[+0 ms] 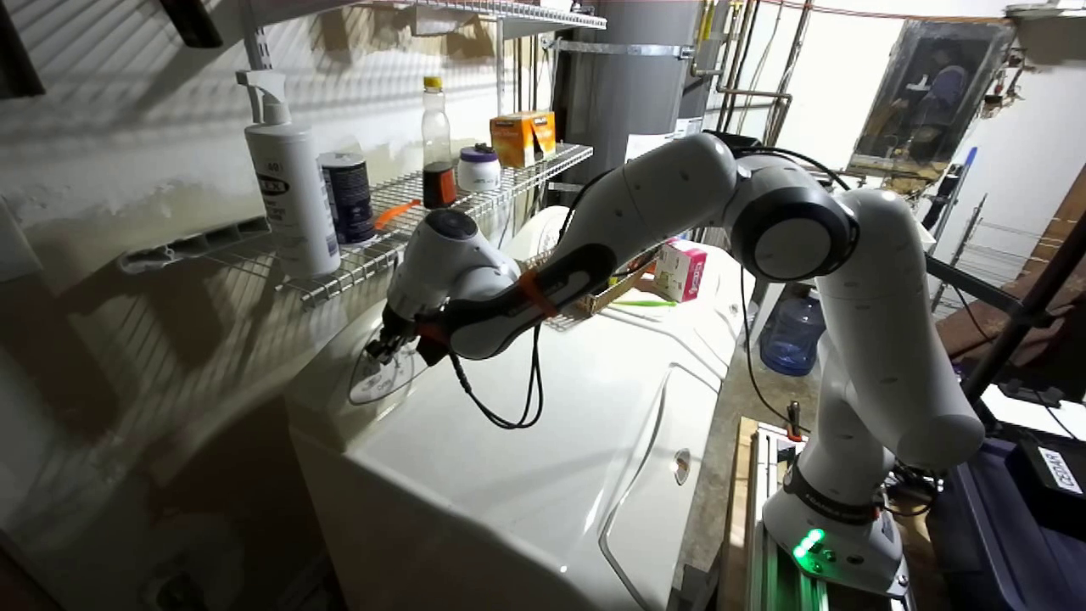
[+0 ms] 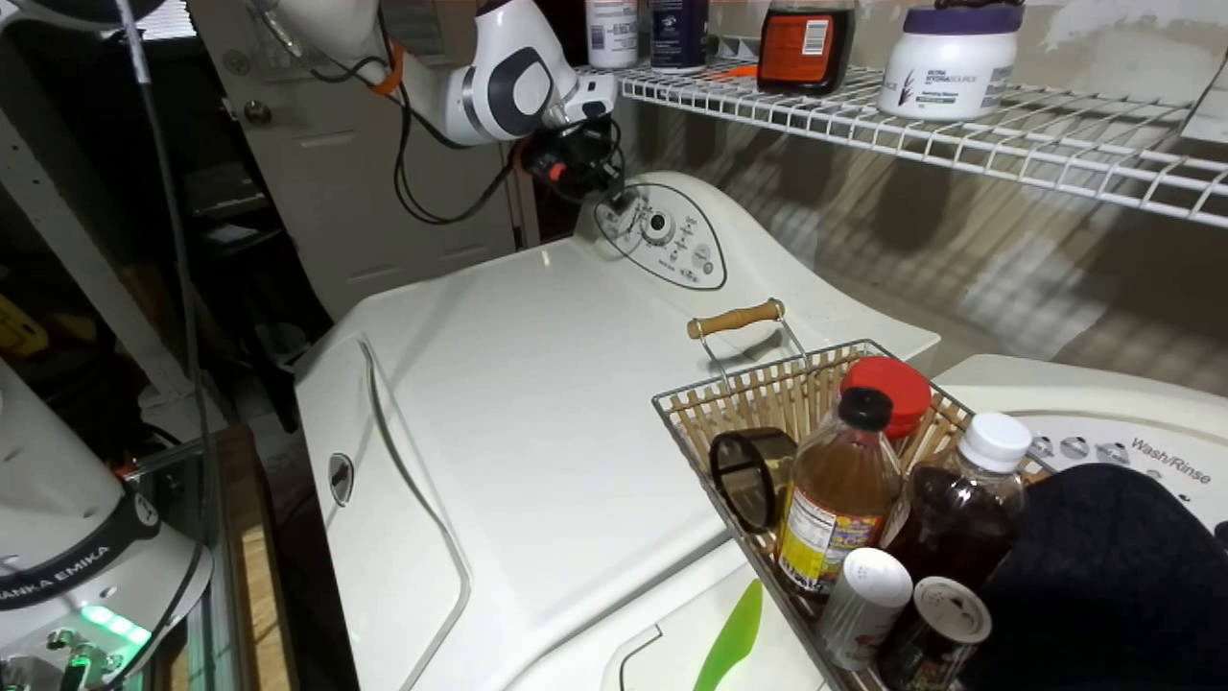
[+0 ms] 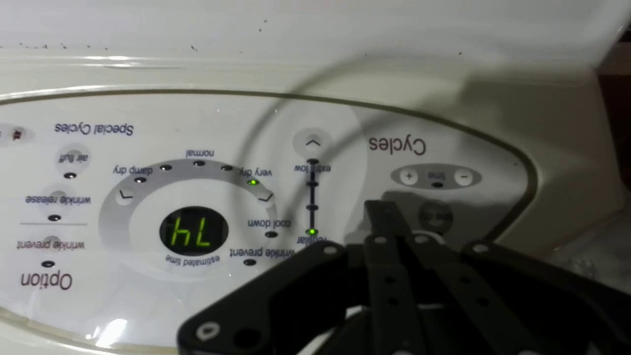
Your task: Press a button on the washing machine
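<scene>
The dryer is a large white box; its top shows in both exterior views (image 1: 509, 450) (image 2: 499, 374). Its oval control panel (image 2: 667, 240) has a round dial (image 2: 657, 223). In the wrist view the panel (image 3: 123, 305) stands upside down, with a lit green display (image 3: 193, 230), a time oval (image 3: 436, 176) and a round button (image 3: 435, 217) in shadow. My gripper (image 3: 387, 217) is shut and empty, its tips over the panel beside that round button. It also shows at the panel's end in both exterior views (image 1: 386, 346) (image 2: 614, 192). I cannot tell whether the tips touch the panel.
A wire shelf (image 2: 1055, 158) with bottles and jars runs along the wall above the machine's back. A wicker basket (image 2: 691, 422) holding several bottles stands on top at the machine's side, near a green utensil (image 2: 731, 638). Loose cables (image 1: 517, 420) hang from the arm.
</scene>
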Action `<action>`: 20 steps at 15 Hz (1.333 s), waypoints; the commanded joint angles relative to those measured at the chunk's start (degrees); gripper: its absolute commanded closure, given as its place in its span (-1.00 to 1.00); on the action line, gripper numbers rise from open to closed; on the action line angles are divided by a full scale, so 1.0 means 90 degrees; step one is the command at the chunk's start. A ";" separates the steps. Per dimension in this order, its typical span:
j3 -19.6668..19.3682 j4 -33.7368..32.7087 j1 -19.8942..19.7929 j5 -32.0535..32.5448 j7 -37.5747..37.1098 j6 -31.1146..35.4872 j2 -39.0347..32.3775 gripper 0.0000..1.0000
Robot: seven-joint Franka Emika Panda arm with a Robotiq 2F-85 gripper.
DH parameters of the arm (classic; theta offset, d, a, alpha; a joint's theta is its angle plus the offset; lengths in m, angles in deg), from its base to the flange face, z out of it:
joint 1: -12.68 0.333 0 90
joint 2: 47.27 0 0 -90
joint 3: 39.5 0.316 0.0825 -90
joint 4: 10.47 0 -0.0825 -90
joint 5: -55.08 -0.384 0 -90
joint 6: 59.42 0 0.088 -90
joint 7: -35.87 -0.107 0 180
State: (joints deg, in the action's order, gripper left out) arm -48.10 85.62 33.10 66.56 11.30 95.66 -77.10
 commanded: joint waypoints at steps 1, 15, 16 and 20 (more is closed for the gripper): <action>0.0084 0.0848 -0.0022 0.0050 -0.0154 -0.0279 0.0881 1.00; 0.1192 0.2321 -0.1052 -0.0880 0.0703 -0.1516 0.2345 0.48; 0.1212 0.2392 -0.1040 -0.0832 0.0658 -0.1578 0.2508 0.46; 0.1389 0.2646 -0.1057 -0.0985 0.0636 -0.1848 0.3280 -0.06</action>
State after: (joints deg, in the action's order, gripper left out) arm -37.47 105.78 24.44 59.14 16.78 81.56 -54.68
